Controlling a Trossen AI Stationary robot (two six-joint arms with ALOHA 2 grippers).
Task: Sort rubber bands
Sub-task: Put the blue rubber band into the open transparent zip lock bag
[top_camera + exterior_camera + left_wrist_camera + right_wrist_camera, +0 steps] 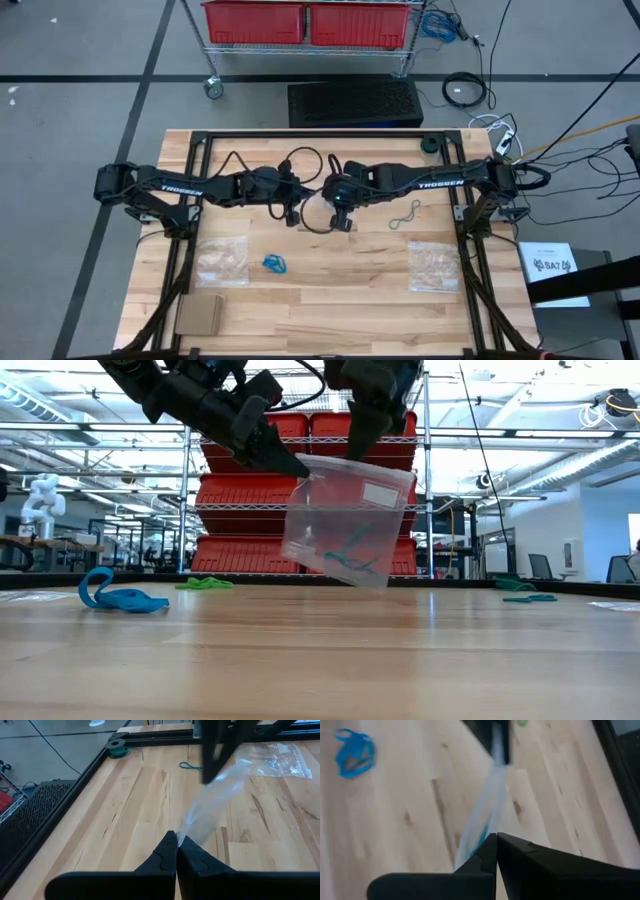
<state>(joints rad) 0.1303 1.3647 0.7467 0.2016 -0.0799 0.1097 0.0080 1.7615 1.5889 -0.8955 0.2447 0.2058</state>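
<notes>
Pale wooden planks make up the table (330,300), with red bins (310,20) on a wire shelf at the top of the high view. Blue rubber bands (275,264) lie in a small cluster on the wood just below the frame's middle, left of centre; in the low view they sit at the left (120,598). Green rubber bands (205,583) lie farther back on the table in that view. A grey-teal rubber band (404,216) lies right of centre in the high view.

Above the table's middle hangs a clear bag (345,520), lifted off the wood, with teal-blue bands (350,555) resting in its lower part. The left gripper (285,463) is clenched on the bag's upper left corner. The right gripper (365,440) is clamped on the bag's top edge from above. In the high view both grippers meet near the centre, left (290,212) and right (342,215).

Two more clear bags lie flat on the table, one at lower left (222,260) and one at lower right (434,265). A brown cardboard piece (200,315) sits near the bottom left corner.
</notes>
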